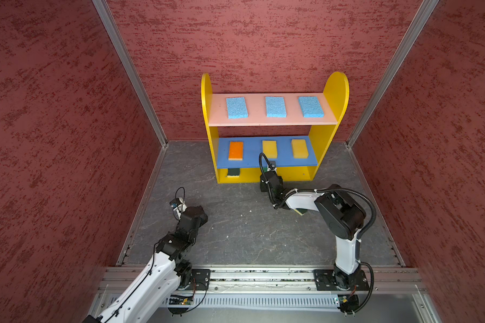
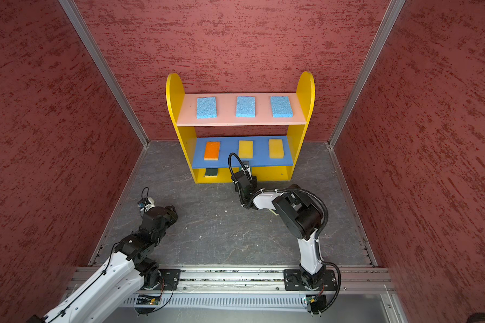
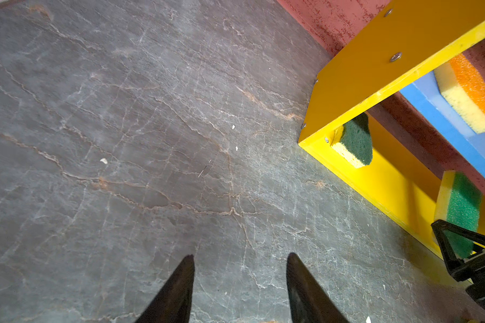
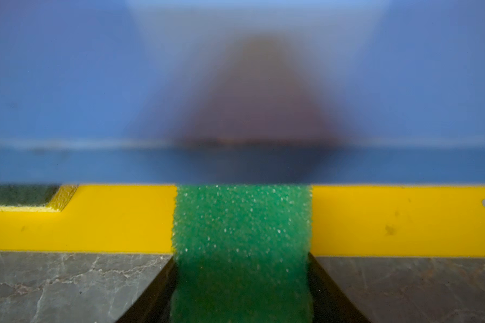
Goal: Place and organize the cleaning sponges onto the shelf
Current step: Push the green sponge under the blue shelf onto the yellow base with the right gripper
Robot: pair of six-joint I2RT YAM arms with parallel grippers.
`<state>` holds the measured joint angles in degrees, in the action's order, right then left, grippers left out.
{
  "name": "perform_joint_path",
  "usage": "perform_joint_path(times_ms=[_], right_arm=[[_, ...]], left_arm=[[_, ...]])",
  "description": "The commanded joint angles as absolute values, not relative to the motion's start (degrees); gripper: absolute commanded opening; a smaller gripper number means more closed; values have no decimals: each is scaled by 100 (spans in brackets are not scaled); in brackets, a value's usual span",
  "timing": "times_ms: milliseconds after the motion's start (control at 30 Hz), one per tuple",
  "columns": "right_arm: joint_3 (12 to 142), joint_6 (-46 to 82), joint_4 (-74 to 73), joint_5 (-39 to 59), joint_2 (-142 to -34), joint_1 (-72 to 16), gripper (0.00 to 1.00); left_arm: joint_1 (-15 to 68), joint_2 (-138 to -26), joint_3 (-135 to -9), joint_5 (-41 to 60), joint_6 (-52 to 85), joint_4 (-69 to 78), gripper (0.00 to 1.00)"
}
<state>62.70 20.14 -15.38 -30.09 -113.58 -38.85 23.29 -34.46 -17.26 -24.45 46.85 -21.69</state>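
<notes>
Here, in both top views, my right claw (image 1: 272, 172) is tucked under the blue middle board of the shelf (image 1: 336, 92). Three light blue sponges (image 1: 275, 106) lie on the pink board, and an orange-topped sponge (image 1: 235, 150) and two yellow sponges (image 1: 299, 148) lie on the blue one. My left claw (image 1: 205, 216) hovers over the grey floor (image 1: 235, 229), well apart from the shelf.

In the left wrist view its fingers stand apart and empty. A dark green sponge (image 3: 357, 139) lies at the end of the bottom level.

In the right wrist view my right claw is clenched on the bright green-topped sponge (image 4: 241, 223), whose far end is over the yellow bottom board.

Blurry blue board (image 4: 67, 84) up close.
</notes>
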Motion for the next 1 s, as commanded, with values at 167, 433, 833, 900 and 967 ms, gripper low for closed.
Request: perform_joint_path(times_ms=[167,433,833,900,967], right_arm=[[6685,1863,-1790,-2936,-11726,-3772,62],[6936,1906,-1753,-3032,-11966,-3709,62],[7007,2160,-1525,-3183,-12151,-3669,65],[7004,2171,-1491,-3169,-12146,-3673,65],[7021,2179,-1412,-3156,-12146,-3673,67]], left_arm=[[2290,-3692,-1914,-2479,4520,-1829,53],[2288,-3778,-1925,-2497,4449,-1681,53],[2290,-3970,-1937,-2549,4416,-1490,53],[2292,-4005,-1935,-2532,4419,-1454,53],[2289,-4025,-1933,-2530,4433,-1449,53]])
